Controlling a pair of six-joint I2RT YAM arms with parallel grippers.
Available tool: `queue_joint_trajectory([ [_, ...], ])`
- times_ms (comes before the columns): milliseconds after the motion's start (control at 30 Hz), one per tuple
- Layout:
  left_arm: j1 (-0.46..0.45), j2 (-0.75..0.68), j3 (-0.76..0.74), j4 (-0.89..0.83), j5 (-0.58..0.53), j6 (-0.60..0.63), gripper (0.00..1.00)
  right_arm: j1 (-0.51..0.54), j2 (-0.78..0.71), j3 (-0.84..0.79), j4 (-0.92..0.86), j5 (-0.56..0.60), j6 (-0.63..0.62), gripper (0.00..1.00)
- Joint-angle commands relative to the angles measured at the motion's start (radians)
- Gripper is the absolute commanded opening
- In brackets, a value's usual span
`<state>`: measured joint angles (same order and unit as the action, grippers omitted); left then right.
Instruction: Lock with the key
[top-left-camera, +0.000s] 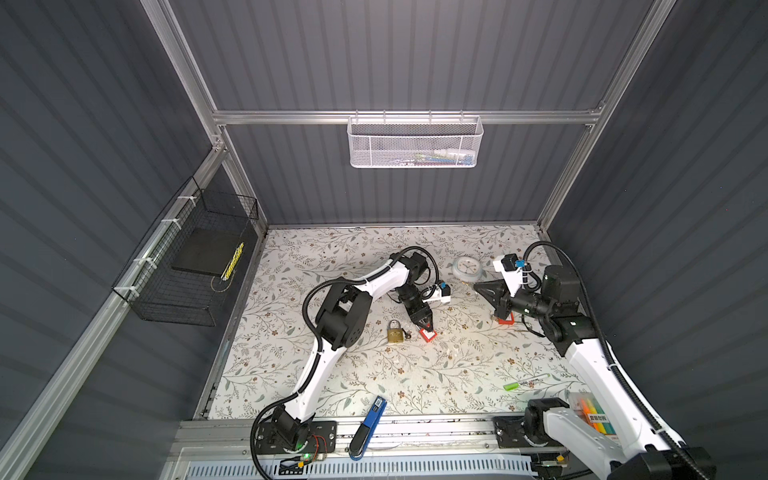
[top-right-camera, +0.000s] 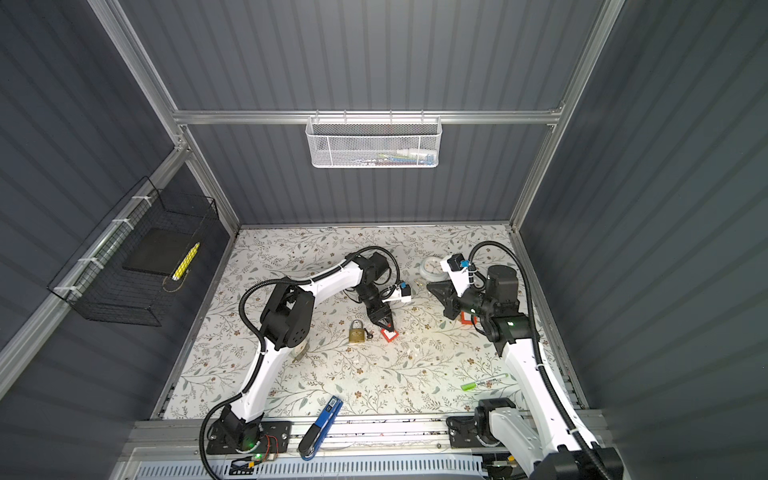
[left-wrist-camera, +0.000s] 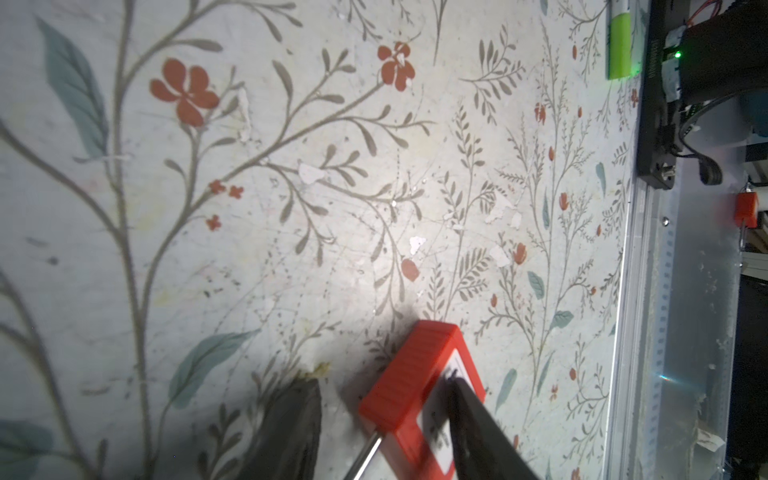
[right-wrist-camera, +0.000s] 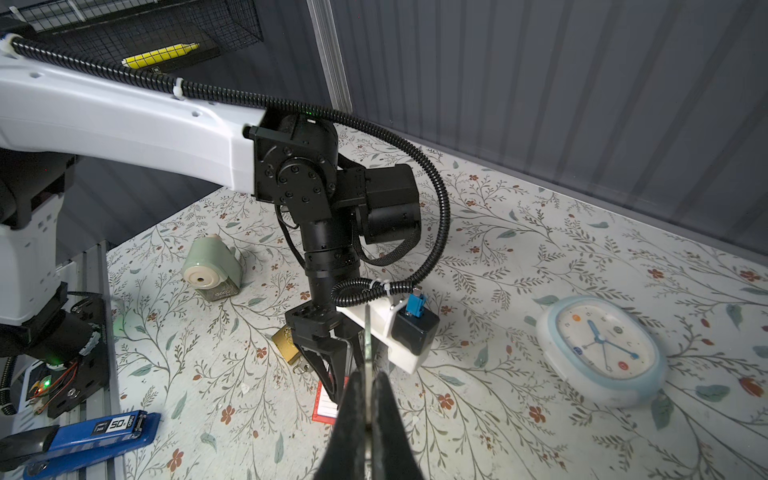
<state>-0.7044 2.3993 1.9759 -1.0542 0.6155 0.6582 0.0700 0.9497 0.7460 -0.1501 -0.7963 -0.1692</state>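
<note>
1. The brass padlock (top-left-camera: 395, 332) lies mid-table. A small key (top-left-camera: 407, 333) sits at its right side, but I cannot tell whether it is inserted.
2. The left gripper (left-wrist-camera: 382, 384) is released. Its fingers (left-wrist-camera: 297, 419) straddle the red tag (left-wrist-camera: 409, 374) just right of that key, and one finger overlaps the tag.
3. The right gripper (right-wrist-camera: 367, 388) is clenched on a second key (right-wrist-camera: 368, 332), farther right, near the clock (right-wrist-camera: 602, 349).
4. The blue stapler (right-wrist-camera: 104, 428) at the near edge reads "50". The writing on the tag is unreadable.

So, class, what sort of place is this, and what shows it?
Most likely a robot test cell: a left arm and right arm bolted to a front rail, grey panel walls closing it in, and everyday props, a padlock, clock and stapler, on the table.
</note>
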Motion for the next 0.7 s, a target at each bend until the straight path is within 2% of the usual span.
queue_joint_trajectory([
  [0, -0.003, -0.049, -0.015, 0.083, -0.040, -0.019, 0.55, -0.004, -0.016, -0.005, -0.014, -0.007, -0.008, 0.00],
  [267, -0.008, -0.140, -0.102, 0.210, -0.085, -0.075, 0.63, -0.009, -0.024, -0.016, -0.004, 0.001, 0.004, 0.00],
  [567, -0.053, -0.280, -0.270, 0.361, -0.236, -0.150, 0.72, -0.035, -0.028, -0.039, 0.019, 0.005, 0.010, 0.00],
  [667, -0.085, -0.315, -0.322, 0.404, -0.317, -0.156, 0.75, -0.055, -0.032, -0.041, 0.018, 0.000, 0.010, 0.00],
])
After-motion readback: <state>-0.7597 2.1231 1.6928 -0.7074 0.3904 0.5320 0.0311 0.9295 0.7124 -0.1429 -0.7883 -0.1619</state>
